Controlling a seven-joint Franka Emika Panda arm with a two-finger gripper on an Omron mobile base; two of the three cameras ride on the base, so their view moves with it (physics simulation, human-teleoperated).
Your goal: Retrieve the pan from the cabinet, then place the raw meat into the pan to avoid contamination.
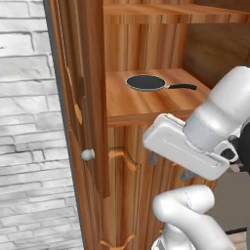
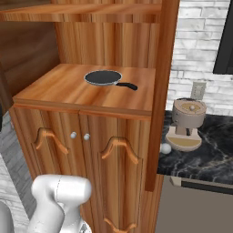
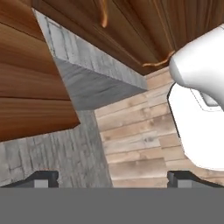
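Cabinet [image 2: 113, 113] upper doors stand open, so the middle shelf is exposed. Pan [image 2: 103, 78] sits flat on that shelf, toward the back and centre, handle pointing right in the right base view; same pan [image 1: 146, 82] in the left base view, handle toward the arm's side. Nothing touches it.

Left door [image 1: 88, 97] swung out toward the camera, knob [image 1: 88, 155] on its edge. Lower doors shut, two small knobs [image 2: 79, 135] side by side.

Gripper [image 3: 112, 177] points down past the cabinet's foot at the plank floor [image 3: 140, 140]; fingertips [image 3: 41, 179] sit far apart, jaws wide, nothing between them. It hangs well below the shelf, so my read is the reach for the pan has not begun.

Coffee machine [image 2: 186, 123] stands on the dark counter [image 2: 214, 145] right of the cabinet. I cannot make out the meat.

Next move likely calls for raising the hand to shelf height and lining up on the handle.
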